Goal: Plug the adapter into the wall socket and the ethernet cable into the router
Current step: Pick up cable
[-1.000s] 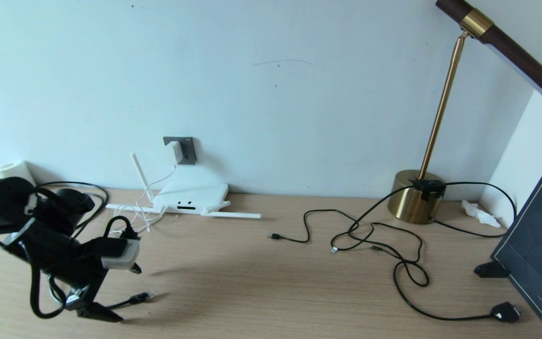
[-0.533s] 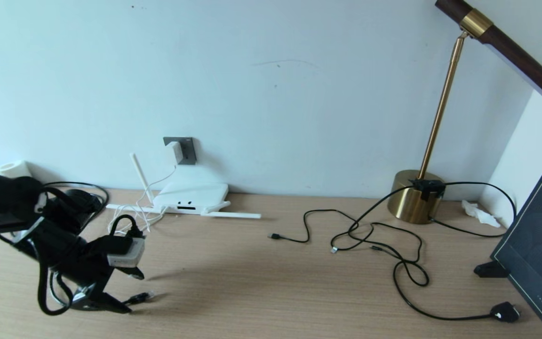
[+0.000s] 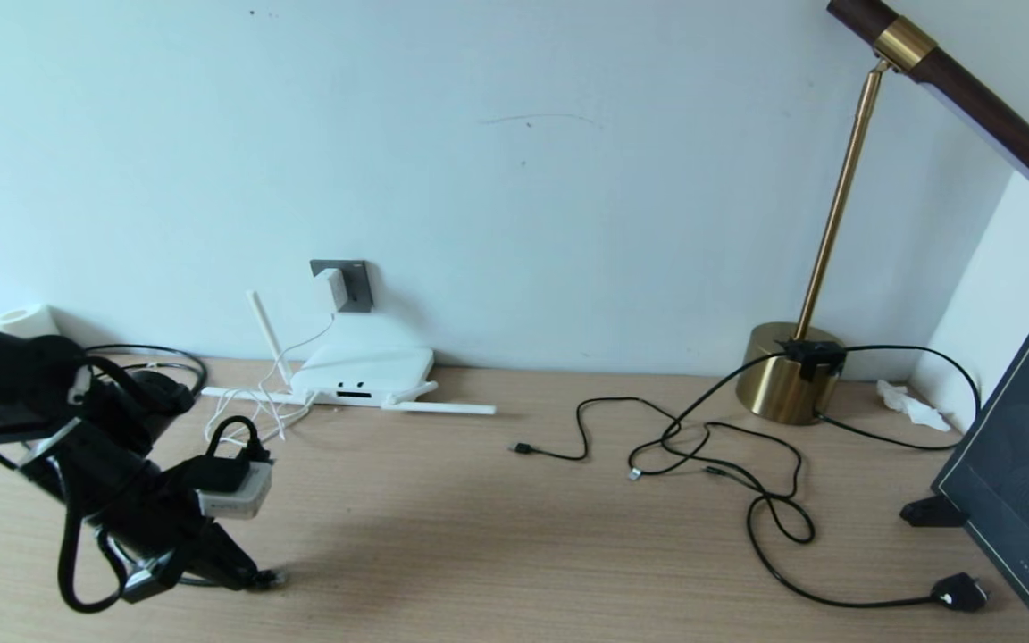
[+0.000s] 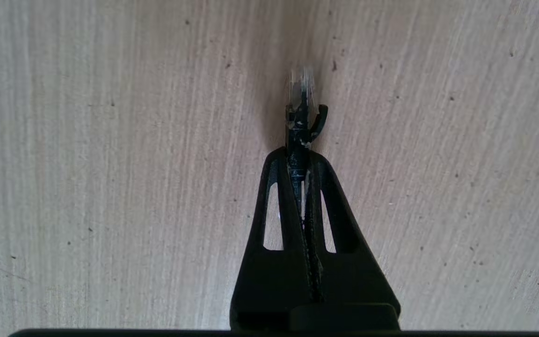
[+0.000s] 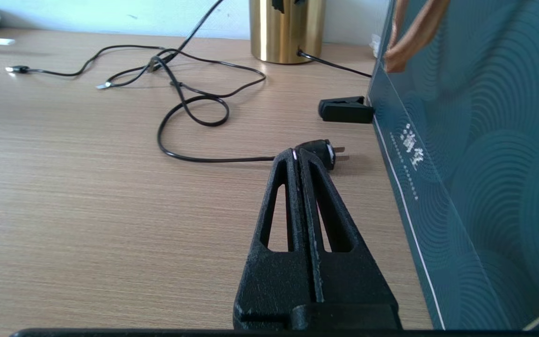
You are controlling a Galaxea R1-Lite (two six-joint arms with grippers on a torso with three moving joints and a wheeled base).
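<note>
Desk [image 3: 514,536]: router [image 3: 363,371] at 11 o'clock by the wall, adapter [image 3: 330,288] seated in wall socket [image 3: 352,281] just above it. Left gripper [image 4: 300,154] low at 8 o'clock, fingers clamped on the ethernet cable [image 4: 301,112] connector. Right gripper [image 5: 300,157] at 4 o'clock, fingers pressed together, empty.

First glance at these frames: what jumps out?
The left gripper at the near left of the wooden desk, shut on the black ethernet cable's clear-tipped connector. Next, the brass desk lamp at the far right with thin black cords tangled before it. Against the wall, the flat white router sits below the small white cube adapter, already in the dark grey wall socket.
</note>
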